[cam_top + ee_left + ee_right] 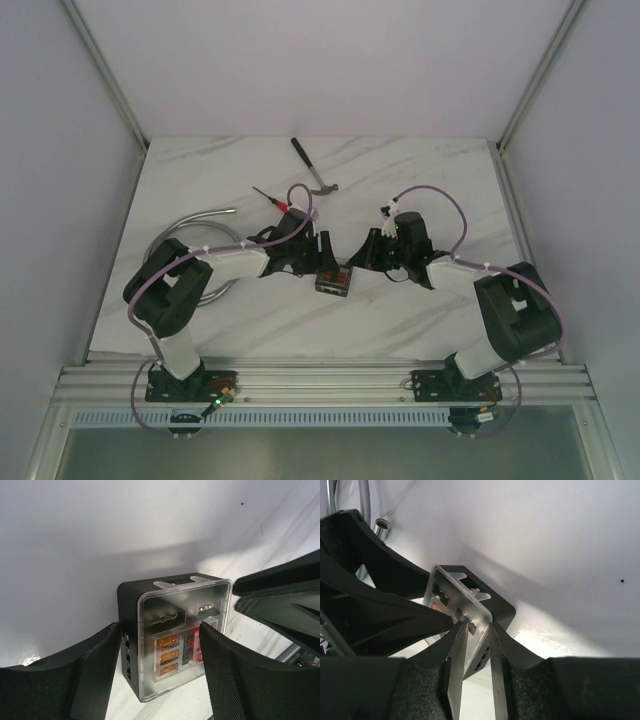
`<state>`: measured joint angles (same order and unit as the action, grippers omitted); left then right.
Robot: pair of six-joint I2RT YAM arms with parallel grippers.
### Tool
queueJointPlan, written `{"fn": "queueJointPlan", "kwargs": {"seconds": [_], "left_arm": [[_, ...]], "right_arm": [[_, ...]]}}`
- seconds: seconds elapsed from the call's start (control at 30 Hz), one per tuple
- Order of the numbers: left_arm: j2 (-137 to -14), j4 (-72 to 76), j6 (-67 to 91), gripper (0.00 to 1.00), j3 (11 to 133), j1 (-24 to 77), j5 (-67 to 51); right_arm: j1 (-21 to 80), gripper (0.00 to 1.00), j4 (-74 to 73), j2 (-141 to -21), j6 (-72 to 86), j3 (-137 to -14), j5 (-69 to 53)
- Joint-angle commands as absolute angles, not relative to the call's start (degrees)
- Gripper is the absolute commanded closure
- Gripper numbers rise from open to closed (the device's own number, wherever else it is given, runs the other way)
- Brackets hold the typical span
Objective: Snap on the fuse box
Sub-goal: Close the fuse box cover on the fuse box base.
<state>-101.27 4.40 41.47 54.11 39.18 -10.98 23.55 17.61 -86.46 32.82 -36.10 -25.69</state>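
Top external view puts the fuse box [333, 281] on the tabletop [270, 325] between both arms. Left of the box, the left gripper [159, 635] stands with jaws spread, one resting by its black side; no firm clamp that I can make out. Right of the box, the right gripper [478, 630] is still closing on the clear cover [447, 587] at a corner. Pushing from that corner could cock the cover, miss the latches, or skid the loosely braced box.

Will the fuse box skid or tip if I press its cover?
Probably light, smooth plastic, so the fuse box could skid on the glossy table; the left gripper flanking it should steady it. Squat shape: unlikely to tip.
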Motion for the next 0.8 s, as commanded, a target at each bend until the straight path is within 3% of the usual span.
{"fn": "queueJointPlan", "kwargs": {"seconds": [0.0,0.53,0.77], "left_arm": [[-102.97,2.30,40.32,0.29,55.92,39.38,-12.09],[-106.99,2.66,43.51,0.38,54.89,42.10,-12.30],[-107.30,10.59,49.99,0.44,50.37,42.41,-15.00]], "right_arm": [[23.12,0.71,20.81,-90.30,33.53,-34.97,-26.53],[24.17,0.82,10.93,-98.35,27.28,-31.06,-27.38],[28.11,0.84,7.79,-100.72,24.76,-32.67,-26.14]]}}
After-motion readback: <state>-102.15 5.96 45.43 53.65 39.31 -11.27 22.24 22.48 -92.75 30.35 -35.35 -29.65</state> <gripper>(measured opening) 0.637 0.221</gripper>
